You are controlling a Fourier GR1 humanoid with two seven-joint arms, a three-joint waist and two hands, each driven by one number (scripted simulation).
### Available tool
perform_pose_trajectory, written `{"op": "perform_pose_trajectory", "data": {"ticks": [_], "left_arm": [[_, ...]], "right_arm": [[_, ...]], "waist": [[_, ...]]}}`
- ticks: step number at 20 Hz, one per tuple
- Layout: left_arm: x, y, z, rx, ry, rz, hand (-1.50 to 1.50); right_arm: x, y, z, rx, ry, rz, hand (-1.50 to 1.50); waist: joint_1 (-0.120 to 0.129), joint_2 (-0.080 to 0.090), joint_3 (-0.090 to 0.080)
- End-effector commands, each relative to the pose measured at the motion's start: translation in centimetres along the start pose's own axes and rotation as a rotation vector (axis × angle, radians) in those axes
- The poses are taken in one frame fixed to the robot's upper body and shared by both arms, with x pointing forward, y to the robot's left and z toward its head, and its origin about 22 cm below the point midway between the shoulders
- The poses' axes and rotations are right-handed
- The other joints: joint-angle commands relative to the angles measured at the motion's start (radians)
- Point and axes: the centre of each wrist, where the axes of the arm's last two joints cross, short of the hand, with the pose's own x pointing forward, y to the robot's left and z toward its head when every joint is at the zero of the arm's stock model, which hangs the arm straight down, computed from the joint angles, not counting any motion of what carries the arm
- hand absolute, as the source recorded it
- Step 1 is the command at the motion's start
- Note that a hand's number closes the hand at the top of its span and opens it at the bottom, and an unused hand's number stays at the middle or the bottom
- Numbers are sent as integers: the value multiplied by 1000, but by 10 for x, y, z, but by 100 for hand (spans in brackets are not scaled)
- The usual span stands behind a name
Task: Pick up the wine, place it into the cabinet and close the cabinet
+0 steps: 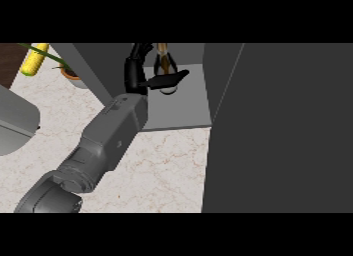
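My left robot hand [151,75] is inside the open cabinet [180,107], fingers and thumb curled round the wine bottle [163,62], which I hold just above the cabinet's grey floor, towards its back. The bottle's brownish neck and much of its body show above my thumb, and its rounded base shows below it, but I cannot tell whether the base already touches the floor. My grey forearm [112,132] runs up from the worktop's [168,170] near-left part and crosses the cabinet's front lip.

I judge the step in hand to be setting the bottle down. To do it well, I should keep the bottle upright, lower it straight until the base rests flat on the cabinet floor, and only then uncurl my fingers. It ought to stand well back from the front lip, so the door [290,125], the large dark panel along the right, can swing across without catching it. When I let go, I should draw the hand back along the forearm's own line and clear the left wall without nudging the neck, since a tall, narrow bottle would tip easily.

My right hand is out of sight. The door is open and not yet dealt with. At the worktop's far-left corner lie a yellow corn cob [33,62] and a potted plant [70,73], well apart from my path.
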Motion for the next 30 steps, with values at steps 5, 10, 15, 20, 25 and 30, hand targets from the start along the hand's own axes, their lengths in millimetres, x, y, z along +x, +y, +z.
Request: {"op": "perform_pose_trajectory", "data": {"ticks": [5,10,15,20,25,30], "left_arm": [[-20,22,9,19,20,-110,-150],[-15,36,-1,43,3,-116,-150],[-21,31,7,62,-17,-72,-150],[-28,23,18,27,-26,-61,-150],[-34,38,18,-27,-24,2,-150],[-27,29,15,-60,-28,8,-150]], "right_arm": [[13,-5,7,24,-24,-8,-150],[2,-5,3,29,-11,0,-150],[15,-3,5,35,-28,-1,-150],[4,-8,3,40,-24,-13,-150],[7,6,-5,18,-10,-12,-150],[16,1,5,28,-30,-21,-150]], "waist": [[-8,11,-4],[-9,15,-4],[-1,10,-5],[-7,13,-4],[12,7,-6],[1,7,-5]]}}
